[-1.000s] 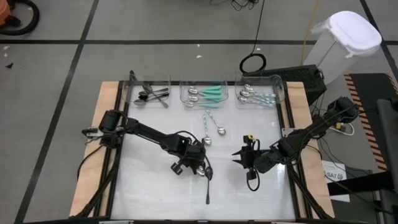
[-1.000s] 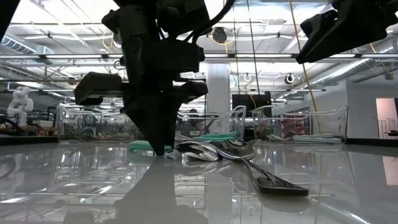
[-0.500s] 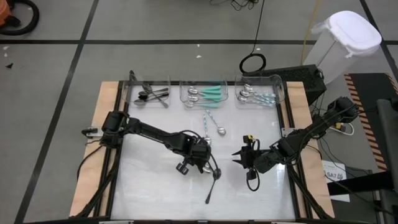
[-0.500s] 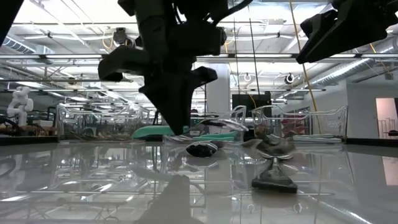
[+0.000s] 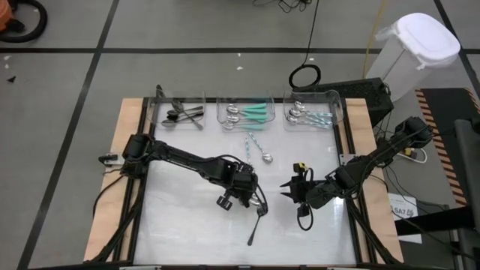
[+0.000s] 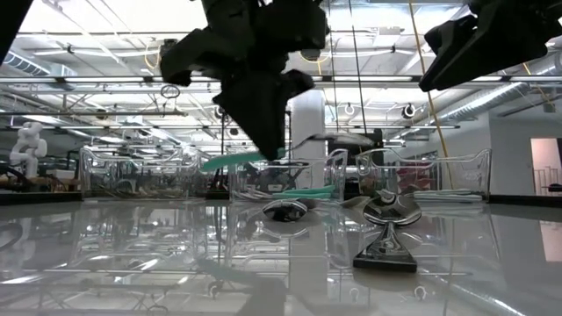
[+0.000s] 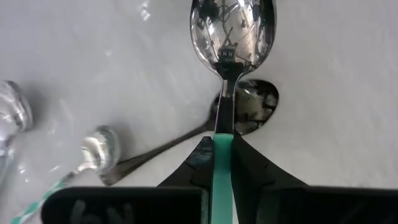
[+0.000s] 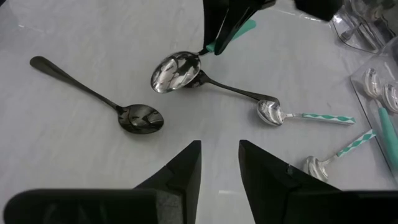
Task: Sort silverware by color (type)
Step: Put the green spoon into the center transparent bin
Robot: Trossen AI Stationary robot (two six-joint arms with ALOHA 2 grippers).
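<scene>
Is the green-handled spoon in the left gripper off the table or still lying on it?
Off the table: the left gripper is shut on the teal-handled spoon, which hangs clear above the surface in the low view.

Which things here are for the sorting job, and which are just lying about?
For the job:
- teal-handled spoon pinched in the left claw
- black spoon on the table
- pale-blue striped spoons
- sorted spoons in the clear bins

Just lying about:
- white lidded bin beside the table
- cable loop on the floor
</scene>
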